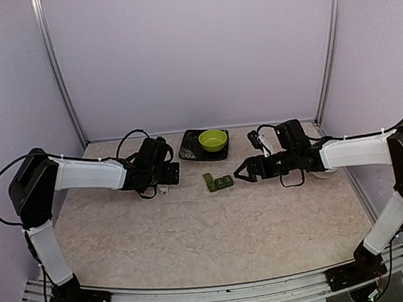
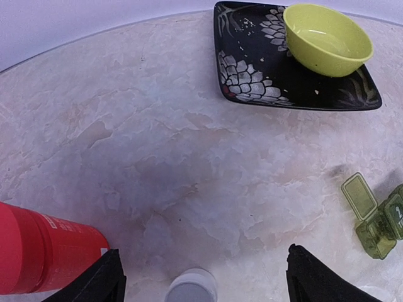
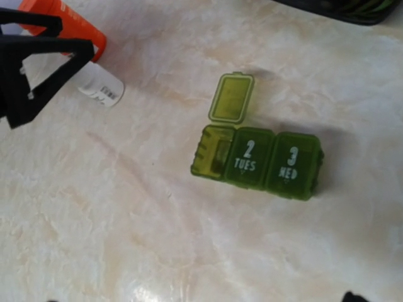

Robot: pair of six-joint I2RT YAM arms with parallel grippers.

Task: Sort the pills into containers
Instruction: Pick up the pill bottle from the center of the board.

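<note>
The containers (image 3: 258, 154) are three joined green boxes on the table. The left box's lid (image 3: 232, 97) stands open; the boxes marked 2 TUES and 3 WED are shut. They also show in the top view (image 1: 219, 182) and at the right edge of the left wrist view (image 2: 378, 217). My right gripper (image 1: 245, 171) is open and empty, just right of the containers. My left gripper (image 2: 203, 251) is open over a small white cylinder (image 2: 192, 286), with a red bottle (image 2: 44, 255) by its left finger. I can make out no loose pills.
A dark patterned tray (image 1: 189, 148) holding a lime green bowl (image 1: 213, 140) stands at the back, behind the containers. The tray (image 2: 252, 75) and bowl (image 2: 326, 39) also show in the left wrist view. Walls enclose the table on three sides.
</note>
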